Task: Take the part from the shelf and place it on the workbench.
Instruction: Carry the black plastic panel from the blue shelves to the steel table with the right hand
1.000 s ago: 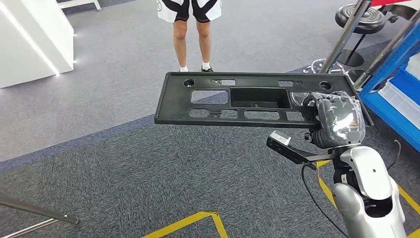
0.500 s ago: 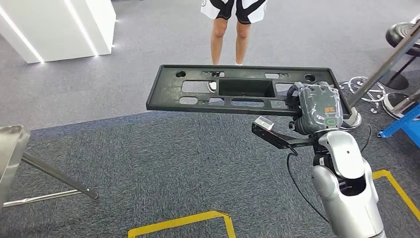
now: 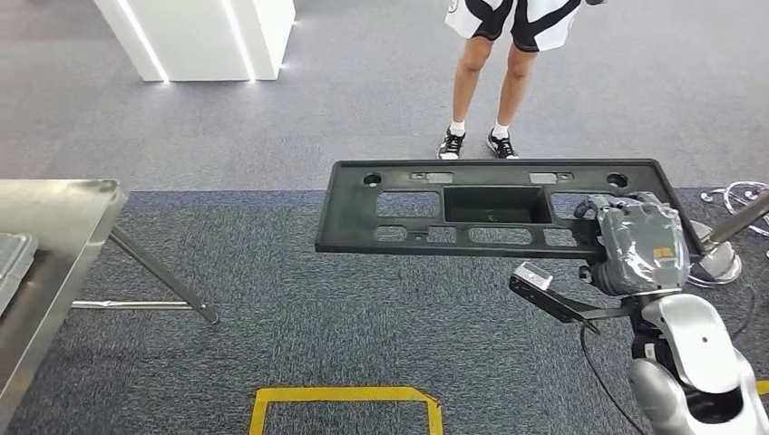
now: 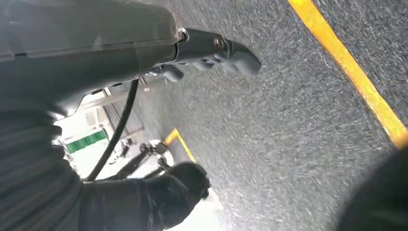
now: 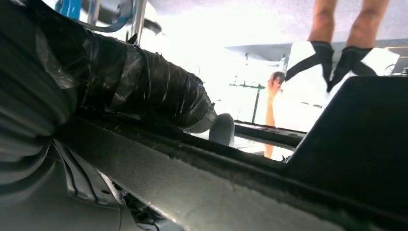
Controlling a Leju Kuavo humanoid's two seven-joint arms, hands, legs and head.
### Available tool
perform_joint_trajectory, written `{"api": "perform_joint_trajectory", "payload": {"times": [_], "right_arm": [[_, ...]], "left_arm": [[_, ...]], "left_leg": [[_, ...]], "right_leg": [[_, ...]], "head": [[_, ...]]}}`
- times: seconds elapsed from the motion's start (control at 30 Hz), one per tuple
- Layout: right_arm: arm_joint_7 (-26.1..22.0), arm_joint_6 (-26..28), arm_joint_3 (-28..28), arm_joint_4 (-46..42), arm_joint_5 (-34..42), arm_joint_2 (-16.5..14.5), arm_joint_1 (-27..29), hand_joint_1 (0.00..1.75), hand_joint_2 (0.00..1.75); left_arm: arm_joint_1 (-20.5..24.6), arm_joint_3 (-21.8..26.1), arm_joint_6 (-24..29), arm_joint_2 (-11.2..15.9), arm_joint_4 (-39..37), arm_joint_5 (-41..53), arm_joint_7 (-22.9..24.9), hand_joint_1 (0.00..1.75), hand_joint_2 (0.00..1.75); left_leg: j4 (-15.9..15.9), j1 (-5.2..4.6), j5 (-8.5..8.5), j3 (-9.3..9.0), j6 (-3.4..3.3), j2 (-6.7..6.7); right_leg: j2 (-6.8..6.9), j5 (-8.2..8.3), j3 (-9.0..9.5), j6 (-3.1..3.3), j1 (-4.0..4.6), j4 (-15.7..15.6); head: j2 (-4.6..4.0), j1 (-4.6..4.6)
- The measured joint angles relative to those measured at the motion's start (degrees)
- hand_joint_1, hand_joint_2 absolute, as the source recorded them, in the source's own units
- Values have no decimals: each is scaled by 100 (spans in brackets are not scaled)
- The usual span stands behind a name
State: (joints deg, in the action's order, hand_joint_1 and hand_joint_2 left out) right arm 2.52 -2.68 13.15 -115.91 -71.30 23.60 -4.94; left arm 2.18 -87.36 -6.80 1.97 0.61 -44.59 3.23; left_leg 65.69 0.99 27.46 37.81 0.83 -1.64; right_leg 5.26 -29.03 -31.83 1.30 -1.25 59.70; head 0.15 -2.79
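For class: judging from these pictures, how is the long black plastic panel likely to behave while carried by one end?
The black panel is probably stiff: held at one end by the right hand, it juts out level without sagging. It seems light for its size, being thin with many cutouts. Such an off-centre hold may let it twist or swing.

The part (image 3: 494, 207) is matt black. The right hand (image 3: 635, 245) is grey under a shiny clear wrap and has a small orange mark; its arm is silver. The carpet (image 3: 299, 299) is dark blue-grey with fine speckles, and farther away it is a lighter plain grey. The tape line (image 3: 345, 395) on it is yellow. The workbench (image 3: 54, 204) is silver steel. The person (image 3: 494, 72) wears black-and-white shorts, white socks and black shoes.
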Motion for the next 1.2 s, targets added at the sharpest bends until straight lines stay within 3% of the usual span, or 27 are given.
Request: {"api": "perform_joint_trajectory", "payload": {"times": [0.03,0.1,0.17,0.23,0.3,0.37,0.4,0.43,0.47,0.53,0.6,0.67,0.7,0.73,0.8,0.87,0.9,0.93,0.97,1.03,1.1,1.2], "right_arm": [[-14,-25,-128,-85,-5,75,102,175,175],[-26,-85,-345,-206,-21,213,252,175,175],[-31,-142,-487,-277,-77,327,346,175,175],[-27,-190,-570,-325,-192,435,412,175,175],[-22,-235,-644,-349,-304,544,461,175,175],[-21,-272,-692,-353,-437,629,491,175,175],[-21,-286,-700,-350,-524,670,497,175,175],[-21,-299,-701,-347,-609,712,498,175,175],[-21,-315,-701,-342,-683,759,496,175,175],[-23,-342,-701,-325,-752,837,492,175,175],[-26,-355,-701,-306,-789,899,495,175,175],[-20,-356,-701,-297,-822,938,498,175,175],[-14,-356,-702,-297,-841,951,495,175,175],[-6,-355,-702,-297,-858,962,493,175,175],[5,-354,-705,-297,-877,988,492,175,175],[37,-351,-707,-297,-967,1005,501,175,175],[91,-345,-706,-297,-1094,1012,504,175,175],[203,-333,-704,-297,-1264,1037,506,175,175],[380,-310,-690,-294,-1458,1106,506,175,175],[852,-228,-625,-278,-1733,1378,474,175,175],[1328,-112,-460,-245,-1839,1739,385,175,175],[1641,-13,-159,-202,-1863,2139,257,175,175]], "left_arm": [[1,-1,16,-9,0,1,1,0,175],[11,-3,38,-17,0,5,5,0,175],[14,-8,44,-19,0,11,28,0,175],[20,-14,43,-38,0,14,63,0,175],[37,-18,40,-56,0,15,90,0,175],[52,-20,32,-58,0,16,103,0,175],[56,-21,25,-60,0,16,103,0,175],[58,-24,18,-61,0,17,103,0,175],[60,-26,12,-63,0,19,103,0,175],[68,-32,8,-70,0,20,103,0,175],[74,-38,12,-73,-1,20,103,0,175],[58,-46,22,-71,-2,24,103,0,175],[46,-52,26,-72,-2,27,103,0,175],[44,-58,30,-74,-2,30,103,0,175],[61,-67,32,-78,-1,32,103,0,175],[80,-74,33,-82,0,35,103,0,175],[82,-78,34,-85,0,42,104,0,175],[82,-83,34,-87,0,54,105,0,175],[82,-90,34,-90,0,68,106,0,175],[87,-108,33,-89,-1,95,107,0,175],[88,-123,31,-87,-2,117,105,0,175],[70,-132,26,-86,-5,133,103,0,175]], "left_leg": [[-342,-28,-99,-182,-32,-101],[-652,-93,-133,-323,-97,-199],[-702,-104,-165,-320,-172,-72],[-792,-90,-217,-369,-253,43],[-833,-90,-251,-400,-306,159],[-818,-106,-255,-392,-327,305],[-801,-113,-253,-388,-331,386],[-777,-113,-247,-384,-328,471],[-743,-108,-237,-380,-319,557],[-657,-101,-209,-341,-280,723],[-608,-102,-214,-270,-218,862],[-613,-97,-247,-214,-152,973],[-582,-102,-230,-188,-127,914],[-467,-109,-155,-128,-104,769],[83,-109,169,129,-66,378],[787,-84,487,463,-40,226],[961,-77,524,540,-39,210],[915,-77,453,504,-49,201],[654,-84,301,355,-71,176],[-150,-133,-2,-87,-149,-28],[-597,-200,-108,-306,-221,-186],[-732,-232,-157,-344,-300,-30]], "right_leg": [[58,-16,14,-27,12,4],[168,-33,33,-89,32,1],[241,-42,61,-155,22,-19],[20,-175,27,-201,-7,130],[-352,-508,-237,-210,-18,719],[-502,-750,-583,-215,-11,1386],[-519,-719,-657,-220,-12,1498],[-530,-581,-629,-224,-17,1397],[-567,-364,-498,-228,-31,1092],[-806,-65,-204,-232,-66,430],[-940,-10,-111,-208,-68,172],[-801,19,-123,-146,-53,155],[-730,33,-114,-105,-53,137],[-651,46,-105,-59,-56,119],[-498,55,-102,6,-33,99],[-335,51,-111,26,3,100],[-250,47,-113,29,15,101],[-163,42,-111,30,24,101],[-77,35,-105,29,30,101],[76,17,-83,13,38,100],[189,2,-65,-34,30,95],[281,-16,-8,-136,0,56]], "head": [[0,2],[0,5],[0,7],[0,12],[0,18],[0,19],[0,19],[0,19],[0,19],[0,20],[0,21],[0,22],[0,20],[0,16],[0,8],[0,7],[0,6],[0,6],[0,5],[0,8],[0,10],[0,10]]}}
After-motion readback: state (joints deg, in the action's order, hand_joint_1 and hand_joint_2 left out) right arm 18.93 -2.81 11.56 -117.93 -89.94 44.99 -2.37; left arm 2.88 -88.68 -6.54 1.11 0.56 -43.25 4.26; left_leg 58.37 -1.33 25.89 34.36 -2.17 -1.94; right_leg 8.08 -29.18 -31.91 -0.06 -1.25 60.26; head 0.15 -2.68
